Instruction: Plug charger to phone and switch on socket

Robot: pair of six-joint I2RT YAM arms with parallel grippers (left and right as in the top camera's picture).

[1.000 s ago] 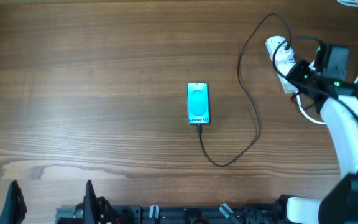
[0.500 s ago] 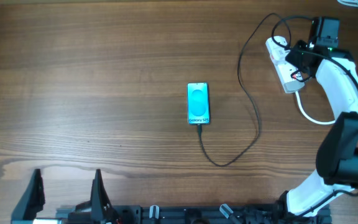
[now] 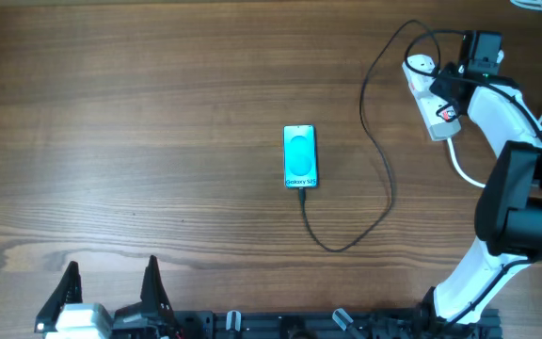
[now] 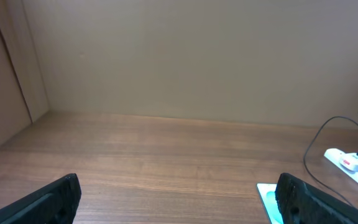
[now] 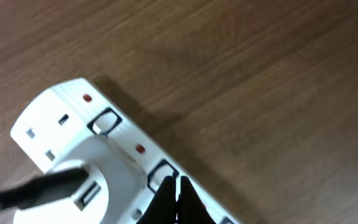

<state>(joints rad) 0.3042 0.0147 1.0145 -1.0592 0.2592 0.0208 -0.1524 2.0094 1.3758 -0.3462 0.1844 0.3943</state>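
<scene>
The phone (image 3: 300, 156) lies screen-up at the table's middle, cyan screen lit; its edge shows in the left wrist view (image 4: 266, 198). The thin black charger cable (image 3: 385, 179) meets the phone's near end, loops right and runs up to the white plug (image 5: 89, 180) in the socket (image 3: 428, 105). My right gripper (image 5: 177, 186) is shut, its tips just above the white socket strip (image 5: 55, 118) near a black-outlined rocker switch (image 5: 160, 171) beside the plug. My left gripper (image 4: 179, 202) is open and empty at the front left, far from the phone.
A second rocker switch (image 5: 104, 121) and small red dots sit along the strip. The strip's thick white cord (image 3: 464, 169) curves toward the front right under my right arm. A wall stands behind the table (image 4: 166, 149).
My right arm came down over the strip, and its shut tips now hover near the switch. My left gripper has come down lower at the front left.
</scene>
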